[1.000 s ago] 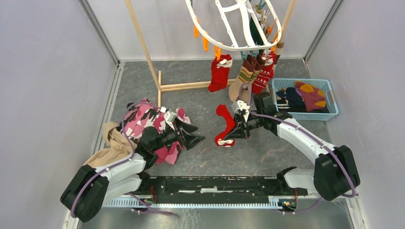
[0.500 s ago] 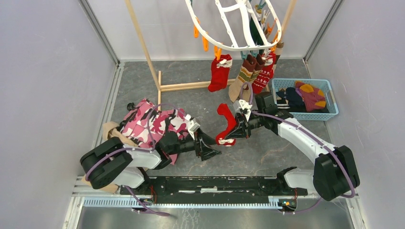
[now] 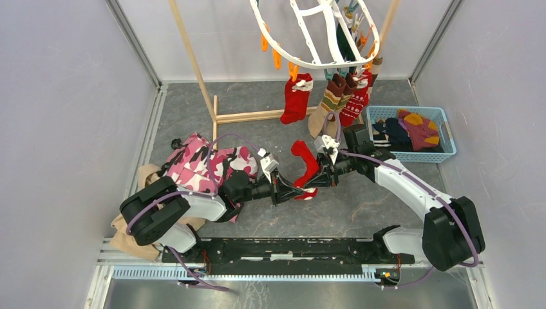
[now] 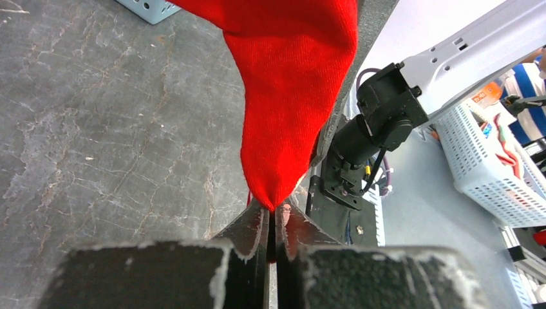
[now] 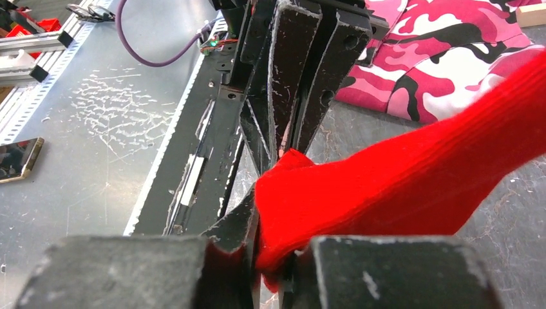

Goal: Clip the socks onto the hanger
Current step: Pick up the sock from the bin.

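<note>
A red sock [image 3: 304, 168] with a white pattern hangs between my two grippers, low over the grey floor. My left gripper [image 3: 288, 188] is shut on one pointed end of it [image 4: 293, 84], the fabric pinched between the tips [image 4: 275, 215]. My right gripper [image 3: 313, 182] is closed on the same end of the sock [image 5: 386, 187], which bunches between its jaws [image 5: 270, 251]. The white oval hanger [image 3: 309, 63] hangs at the back with orange and teal clips. A red-and-white sock [image 3: 297, 98], a tan-striped one [image 3: 330, 103] and a red patterned one [image 3: 355, 100] are clipped to it.
A blue basket [image 3: 451, 151] with more socks stands at the right. A pink camouflage cloth [image 3: 199, 164] and a tan cloth [image 3: 138, 212] lie at the left under the left arm. The wooden pole rack [image 3: 193, 64] stands at the back left.
My left arm swung right from over the camouflage cloth to the sock's lower end, and its jaws went from wide open to shut on it. The right gripper stayed in place.
</note>
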